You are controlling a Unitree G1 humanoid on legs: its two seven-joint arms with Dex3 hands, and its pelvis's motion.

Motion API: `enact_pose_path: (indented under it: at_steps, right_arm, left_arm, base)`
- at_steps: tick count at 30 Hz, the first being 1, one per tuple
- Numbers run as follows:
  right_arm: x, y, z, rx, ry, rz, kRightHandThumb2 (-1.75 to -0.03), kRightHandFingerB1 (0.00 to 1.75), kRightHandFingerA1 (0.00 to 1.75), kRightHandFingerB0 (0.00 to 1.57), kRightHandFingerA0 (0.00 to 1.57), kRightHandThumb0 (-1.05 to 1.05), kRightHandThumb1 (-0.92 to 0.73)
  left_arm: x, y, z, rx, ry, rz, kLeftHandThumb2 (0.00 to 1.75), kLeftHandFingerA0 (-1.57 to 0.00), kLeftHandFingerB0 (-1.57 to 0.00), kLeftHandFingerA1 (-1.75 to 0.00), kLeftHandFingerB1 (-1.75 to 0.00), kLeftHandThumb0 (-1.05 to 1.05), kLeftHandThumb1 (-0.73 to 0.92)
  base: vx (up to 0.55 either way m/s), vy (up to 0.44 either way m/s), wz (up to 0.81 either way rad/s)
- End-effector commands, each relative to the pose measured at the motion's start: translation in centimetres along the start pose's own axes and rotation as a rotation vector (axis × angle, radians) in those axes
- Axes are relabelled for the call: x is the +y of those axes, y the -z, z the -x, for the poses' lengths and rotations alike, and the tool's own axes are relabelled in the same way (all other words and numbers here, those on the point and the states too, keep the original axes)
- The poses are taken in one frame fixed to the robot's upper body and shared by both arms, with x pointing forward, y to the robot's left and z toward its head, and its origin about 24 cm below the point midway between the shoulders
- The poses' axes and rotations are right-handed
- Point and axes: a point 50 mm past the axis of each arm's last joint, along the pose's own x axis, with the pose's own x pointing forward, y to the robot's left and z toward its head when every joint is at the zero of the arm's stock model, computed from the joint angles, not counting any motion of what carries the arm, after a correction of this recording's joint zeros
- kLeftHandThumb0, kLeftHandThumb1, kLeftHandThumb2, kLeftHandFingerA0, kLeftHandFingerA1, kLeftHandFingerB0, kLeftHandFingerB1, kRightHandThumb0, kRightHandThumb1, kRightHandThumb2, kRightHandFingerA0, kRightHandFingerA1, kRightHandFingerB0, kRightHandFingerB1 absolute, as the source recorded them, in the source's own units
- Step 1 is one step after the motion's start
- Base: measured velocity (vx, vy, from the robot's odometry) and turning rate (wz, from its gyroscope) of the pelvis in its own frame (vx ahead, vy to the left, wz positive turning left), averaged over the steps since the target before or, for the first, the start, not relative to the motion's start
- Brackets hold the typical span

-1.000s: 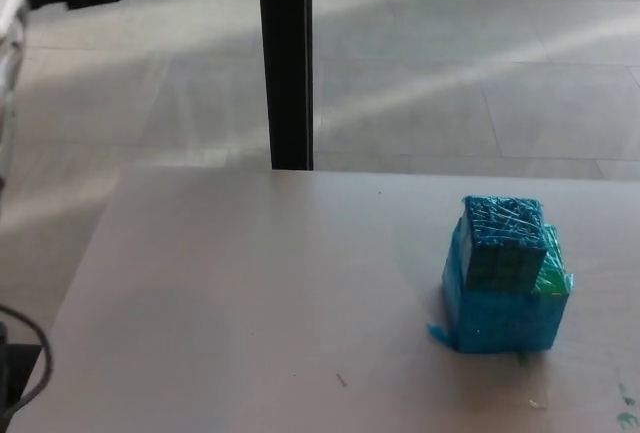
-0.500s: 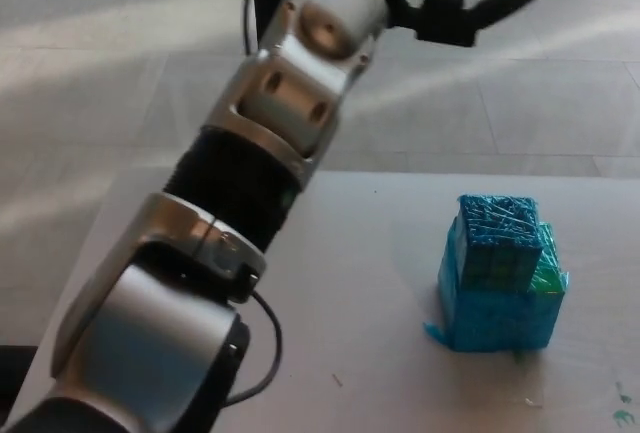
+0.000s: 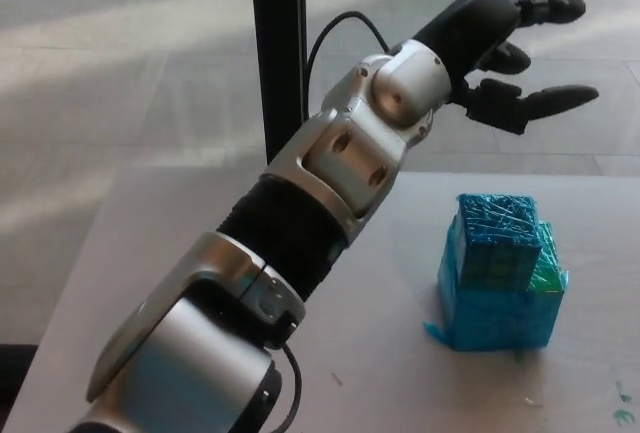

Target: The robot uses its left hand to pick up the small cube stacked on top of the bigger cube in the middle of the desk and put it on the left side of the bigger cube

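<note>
Blue small cube (image 3: pixel 498 240) sat atop the bigger cube (image 3: pixel 497 303); my left hand (image 3: pixel 510 48) hovered above, fingers spread wide, ready to grasp.

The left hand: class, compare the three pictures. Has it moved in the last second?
Yes. The left hand, absent at first, came in past the black post and now hangs open above the small cube.

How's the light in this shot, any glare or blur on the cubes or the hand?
Head view: sunlight streaks the floor behind the desk; the small cube and bigger cube look soft, their shiny wrap glinting faintly; the left hand, fingers spread, is dark and slightly blurred.
</note>
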Motion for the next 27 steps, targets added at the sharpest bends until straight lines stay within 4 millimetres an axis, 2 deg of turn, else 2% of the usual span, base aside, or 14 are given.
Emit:
enact_pose_path:
  at_steps: [1, 2, 5, 6, 7, 8, 9, 14, 19, 22, 26, 27]
  right_arm:
    - [-1.0, -0.3, 0.3, -0.004, 0.019, 0.029, -0.64, 0.71, 0.91, 0.55, 0.61, -0.78, -0.55]
    - [-1.1, -0.4, 0.2, -0.003, 0.019, 0.013, -0.65, 0.72, 0.92, 0.56, 0.61, -0.76, -0.53]
    - [-1.4, -0.5, 0.2, 0.000, 0.020, 0.006, -0.65, 0.72, 0.92, 0.56, 0.60, -0.77, -0.53]
    - [-1.4, -0.5, 0.2, 0.007, 0.024, 0.008, -0.64, 0.70, 0.90, 0.56, 0.61, -0.76, -0.53]
    - [-1.4, -0.5, 0.2, 0.008, 0.024, 0.009, -0.64, 0.70, 0.90, 0.56, 0.61, -0.76, -0.53]
    - [-1.4, -0.6, 0.2, 0.007, 0.023, 0.011, -0.64, 0.69, 0.89, 0.57, 0.61, -0.75, -0.53]
    - [-1.4, -0.6, 0.1, 0.007, 0.025, 0.020, -0.64, 0.68, 0.89, 0.56, 0.62, -0.75, -0.54]
    - [-1.6, -0.9, 0.0, 0.006, 0.036, 0.016, -0.63, 0.68, 0.90, 0.58, 0.66, -0.74, -0.53]
    - [-1.8, -1.2, 0.0, 0.003, 0.036, 0.024, -0.63, 0.70, 0.90, 0.57, 0.63, -0.78, -0.53]
    - [-2.0, -1.5, -0.1, 0.009, 0.042, 0.039, -0.61, 0.70, 0.91, 0.55, 0.64, -0.80, -0.54]
    - [-2.0, -1.6, -0.2, 0.004, 0.060, 0.046, -0.60, 0.69, 0.91, 0.57, 0.69, -0.80, -0.55]
    - [-2.1, -1.7, -0.1, -0.005, 0.062, 0.056, -0.62, 0.72, 0.92, 0.57, 0.70, -0.81, -0.54]
  left_arm:
    - [-0.5, 1.6, 0.3, 0.077, 0.089, -0.183, 0.94, -0.15, -0.13, -0.54, -0.42, -0.87, 0.50]
    - [-0.8, 1.8, 0.3, 0.104, 0.128, -0.258, 0.90, -0.05, 0.00, -0.54, -0.49, -0.40, 0.17]
    - [-1.0, 2.0, 0.4, 0.121, 0.146, -0.272, 0.88, -0.05, 0.00, -0.54, -0.49, -0.40, 0.14]
    - [-1.5, 2.1, 0.4, 0.140, 0.176, -0.310, 0.61, -0.05, -0.17, -0.38, -0.29, -1.01, 0.62]
    - [-1.6, 2.1, 0.5, 0.142, 0.179, -0.314, 0.61, -0.05, -0.17, -0.38, -0.29, -1.01, 0.62]
    - [-2.0, 2.2, 0.5, 0.128, 0.181, -0.374, 0.87, -0.05, 0.00, -0.55, -0.49, -0.40, 0.10]
    - [-2.5, 2.2, 0.4, 0.132, 0.195, -0.405, 0.59, -0.06, -0.17, -0.41, -0.31, -1.04, 0.61]
    - [-4.0, 1.6, 0.2, 0.142, 0.245, -0.525, 0.60, -0.01, -0.15, -0.38, -0.31, -1.05, 0.60]
    - [-6.0, 1.1, 0.1, 0.117, 0.298, -0.664, 0.58, -0.01, -0.13, -0.42, -0.35, -1.05, 0.58]
    - [-6.7, 1.2, 0.2, 0.120, 0.321, -0.646, 0.58, 0.00, -0.11, -0.46, -0.39, -1.05, 0.59]
    - [-6.9, 1.3, 0.2, 0.130, 0.327, -0.638, 0.60, -0.02, -0.11, -0.43, -0.36, -1.05, 0.58]
    - [-7.0, 1.4, 0.2, 0.126, 0.325, -0.628, 0.83, -0.06, 0.00, -0.56, -0.50, -0.40, 0.05]
  base:
    - [0.00, 0.000, 0.00]
    - [0.00, 0.000, 0.00]
    - [0.00, 0.000, 0.00]
    - [0.00, 0.000, 0.00]
    - [0.00, 0.000, 0.00]
    - [0.00, 0.000, 0.00]
    - [0.00, 0.000, 0.00]
    - [0.00, 0.000, 0.00]
    - [0.00, 0.000, 0.00]
    - [0.00, 0.000, 0.00]
    - [0.00, 0.000, 0.00]
    - [0.00, 0.000, 0.00]
